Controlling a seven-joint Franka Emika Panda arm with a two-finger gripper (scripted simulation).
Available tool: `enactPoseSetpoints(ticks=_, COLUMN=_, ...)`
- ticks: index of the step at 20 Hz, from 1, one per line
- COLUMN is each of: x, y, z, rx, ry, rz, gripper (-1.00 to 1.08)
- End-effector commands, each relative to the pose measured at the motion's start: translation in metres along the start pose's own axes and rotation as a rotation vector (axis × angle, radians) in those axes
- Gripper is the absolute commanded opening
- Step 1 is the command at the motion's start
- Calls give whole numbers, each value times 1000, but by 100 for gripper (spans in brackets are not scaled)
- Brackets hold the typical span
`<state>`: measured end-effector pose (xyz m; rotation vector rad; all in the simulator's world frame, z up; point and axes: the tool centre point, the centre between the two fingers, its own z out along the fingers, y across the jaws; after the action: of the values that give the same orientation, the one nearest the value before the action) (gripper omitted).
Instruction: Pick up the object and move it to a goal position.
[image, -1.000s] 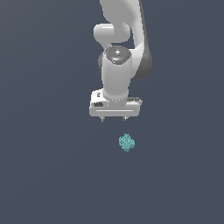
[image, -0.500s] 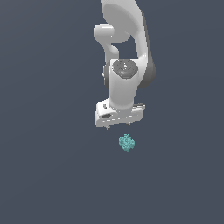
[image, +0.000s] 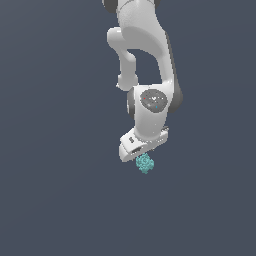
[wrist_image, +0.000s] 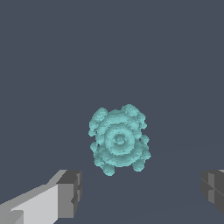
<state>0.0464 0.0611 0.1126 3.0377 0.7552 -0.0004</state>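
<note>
Arm poised over the blob

White Franka arm (image: 145, 65) hangs above the dark grey floor (image: 50, 200). Its white gripper (wrist_image: 142, 192) has grey fingers (wrist_image: 70, 192) spread wide, the small teal knobbly blob (wrist_image: 119, 140) between them, untouched. Best descend straight, centred, then close.

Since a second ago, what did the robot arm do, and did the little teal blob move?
The gripper came down and now sits right over the teal blob, fingers open on either side of it, not yet touching. Nothing has been grabbed. The blob stayed in the same spot on the grey floor.
</note>
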Motion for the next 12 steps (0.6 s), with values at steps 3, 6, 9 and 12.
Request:
enactPoseSetpoints(ticks=3, x=10, y=-6, z=14, rx=6, ry=2, rz=-84, gripper=100)
enactPoseSetpoints(ticks=6, x=13, y=-9, z=20, rx=9, ry=3, rz=-117, gripper=100)
enactPoseSetpoints(ticks=9, x=15, y=-11, z=23, rx=10, ry=4, rz=-135, gripper=100)
enactPoseSetpoints(ticks=12, x=15, y=-11, z=23, rx=11, ry=3, rz=-133, gripper=100)
